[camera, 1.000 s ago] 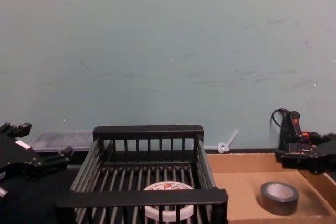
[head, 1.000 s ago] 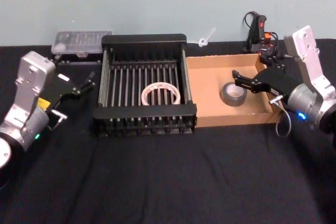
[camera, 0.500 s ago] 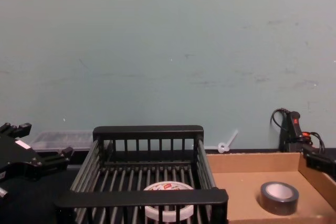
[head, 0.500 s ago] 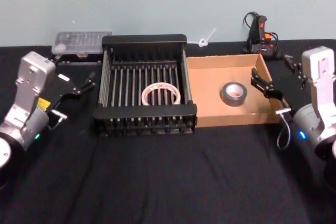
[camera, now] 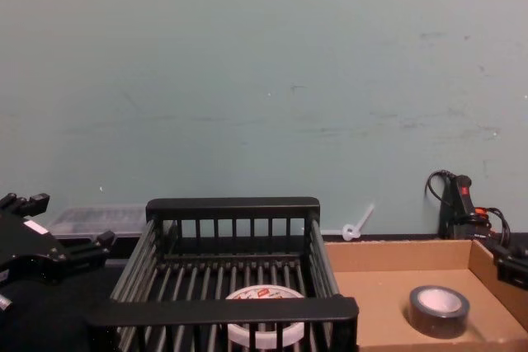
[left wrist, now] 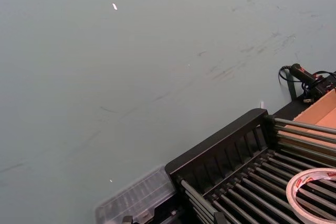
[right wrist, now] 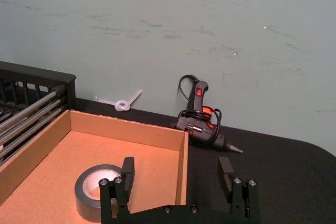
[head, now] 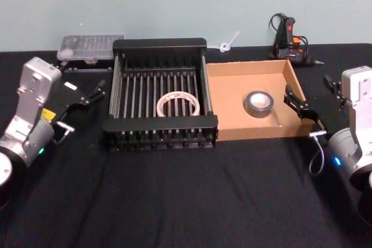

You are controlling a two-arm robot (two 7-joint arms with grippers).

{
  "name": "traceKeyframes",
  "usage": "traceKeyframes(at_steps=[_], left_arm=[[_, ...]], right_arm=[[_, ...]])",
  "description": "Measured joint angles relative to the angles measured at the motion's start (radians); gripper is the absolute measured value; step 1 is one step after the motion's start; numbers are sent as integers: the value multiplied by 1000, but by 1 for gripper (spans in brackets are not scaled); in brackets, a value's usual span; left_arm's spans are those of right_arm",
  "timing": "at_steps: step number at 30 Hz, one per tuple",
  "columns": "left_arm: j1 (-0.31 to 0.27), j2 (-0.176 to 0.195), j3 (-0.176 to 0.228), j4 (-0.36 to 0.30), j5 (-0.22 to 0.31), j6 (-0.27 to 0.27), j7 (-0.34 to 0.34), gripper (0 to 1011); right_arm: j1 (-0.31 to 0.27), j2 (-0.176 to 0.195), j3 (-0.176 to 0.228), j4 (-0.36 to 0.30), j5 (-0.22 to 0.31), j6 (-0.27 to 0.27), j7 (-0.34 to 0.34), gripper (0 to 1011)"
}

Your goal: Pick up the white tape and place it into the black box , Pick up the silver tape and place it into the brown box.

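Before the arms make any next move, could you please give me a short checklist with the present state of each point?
1. white tape lies inside black box: ok.
2. silver tape lies inside brown box: ok.
3. right gripper open, beside the brown box's right wall, holding nothing: ok.
4. left gripper open, left of the black box: ok.
5. Both tapes lie flat: ok.

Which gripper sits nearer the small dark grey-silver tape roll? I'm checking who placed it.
The right gripper, jaws open, just outside the brown cardboard box's right wall, close to the silver tape roll. The left gripper is beyond the black slatted crate.
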Motion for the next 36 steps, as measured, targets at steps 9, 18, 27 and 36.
traceKeyframes(at_steps=[9,18,27,36], left_arm=[[0,0,0,0,0,0,0,1001],[0,0,0,0,0,0,0,1001],[0,0,0,0,0,0,0,1001],[0,0,0,0,0,0,0,1002]], right_arm=[[0,1,-2,0,0,0,-1,1002],[0,2,-4,0,0,0,-2,1002],[0,2,-5,0,1,-1,-2,1002],[0,2,-5,0,1,-1,-2,1002]])
